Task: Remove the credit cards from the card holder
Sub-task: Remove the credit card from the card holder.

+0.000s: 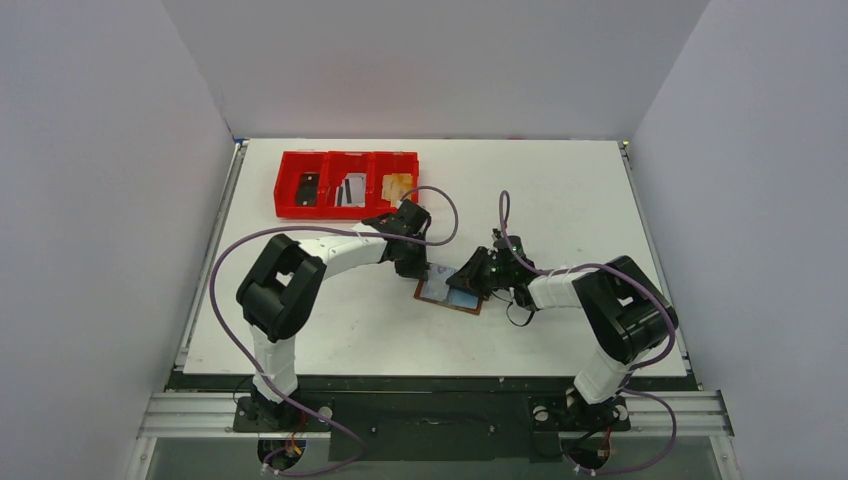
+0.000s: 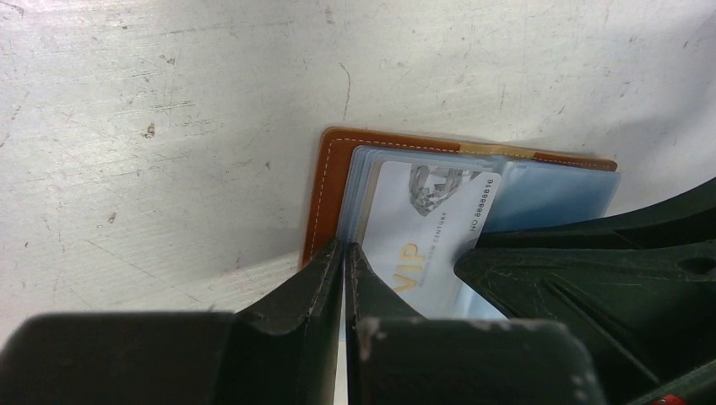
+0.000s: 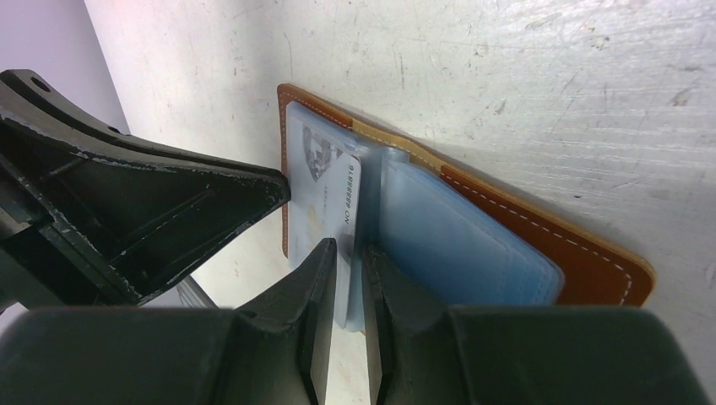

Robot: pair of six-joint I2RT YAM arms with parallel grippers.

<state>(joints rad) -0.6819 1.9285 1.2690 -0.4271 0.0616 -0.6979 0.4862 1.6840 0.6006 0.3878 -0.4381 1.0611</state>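
Two grippers meet low over the white table (image 1: 560, 180), where the card holder (image 1: 447, 293) lies open and flat, its long axis running from one to the other. The only credit card (image 2: 422, 224) I can see in the holder sits in the half on the left arm's side. The left gripper (image 2: 344, 246) is clenched at that half's outer edge. The right gripper (image 3: 350, 245), fingers slightly parted, stands at the card's inner edge. Whether either pinches anything, I cannot tell.
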